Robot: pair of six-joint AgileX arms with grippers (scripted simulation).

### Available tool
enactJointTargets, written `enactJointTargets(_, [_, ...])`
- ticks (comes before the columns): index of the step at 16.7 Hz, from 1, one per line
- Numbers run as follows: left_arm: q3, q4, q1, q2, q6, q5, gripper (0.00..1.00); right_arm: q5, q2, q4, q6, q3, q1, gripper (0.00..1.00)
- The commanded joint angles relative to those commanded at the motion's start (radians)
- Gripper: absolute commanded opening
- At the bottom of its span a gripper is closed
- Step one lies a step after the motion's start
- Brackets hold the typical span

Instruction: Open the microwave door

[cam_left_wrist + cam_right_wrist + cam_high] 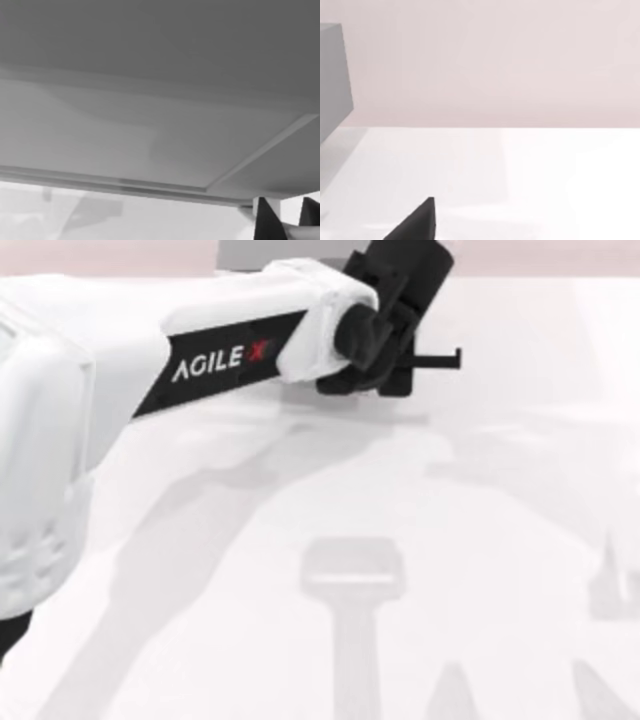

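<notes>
Reaching toward the back of the table with my left gripper (440, 360), up near the far edge in the top view. Jaw state: not fully closed; two dark fingertips show, with a gap between them but no clear contact visible. Left wrist view is filled by a flat grey panel with a raised frame line, which I take to be the microwave door (150, 135), very close to the camera. Handle is likely the pale bar at the fingers in the left wrist view, but no grasp confirmed. The microwave (270, 252) itself shows only as a grey strip at the far edge, mostly hidden behind my left arm. Right gripper (417, 222) parked low over the table (480, 540), well apart; state not discernible. Progress estimate: door swing cannot be judged; most of the opening may remain
</notes>
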Motion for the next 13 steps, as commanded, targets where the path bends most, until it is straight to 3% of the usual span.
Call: enactJointTargets(13, [-0.093, 0.057, 0.017, -0.062, 0.067, 0.037, 0.0, 0.0, 0.0, 0.0, 0.0, 0.0, 0.0, 1.0])
